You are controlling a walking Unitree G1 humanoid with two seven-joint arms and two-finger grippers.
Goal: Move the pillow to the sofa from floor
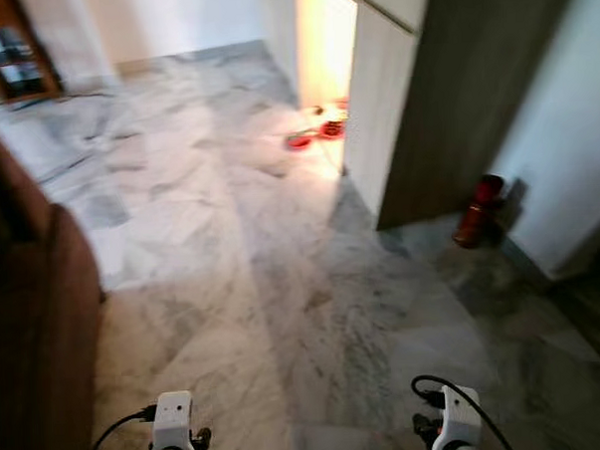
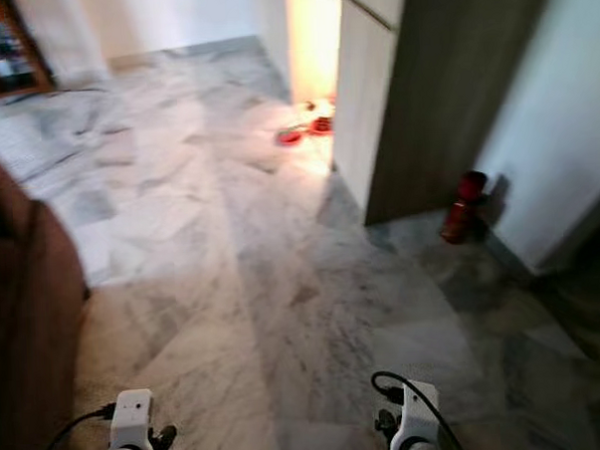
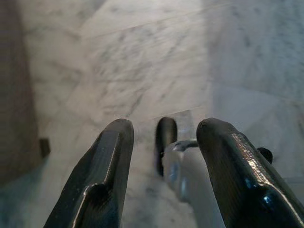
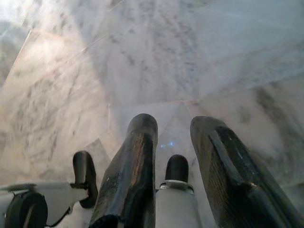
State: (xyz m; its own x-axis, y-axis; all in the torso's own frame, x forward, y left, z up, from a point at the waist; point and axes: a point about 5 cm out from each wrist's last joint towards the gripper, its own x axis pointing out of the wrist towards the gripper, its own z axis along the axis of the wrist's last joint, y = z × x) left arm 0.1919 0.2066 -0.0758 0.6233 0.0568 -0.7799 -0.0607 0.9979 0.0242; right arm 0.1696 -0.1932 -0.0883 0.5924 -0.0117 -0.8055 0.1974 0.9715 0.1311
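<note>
My left gripper (image 3: 164, 142) and right gripper (image 4: 173, 137) hung low over the marble floor (image 1: 283, 286), fingers parted and empty. The brown sofa (image 1: 31, 326) filled the left edge. Farther off, upper centre, red things, perhaps bowls (image 1: 311, 135), lay blurred; I couldn't make out the pillow.

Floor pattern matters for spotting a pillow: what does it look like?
White and grey veined marble floor, clearest in the wrist views.
</note>
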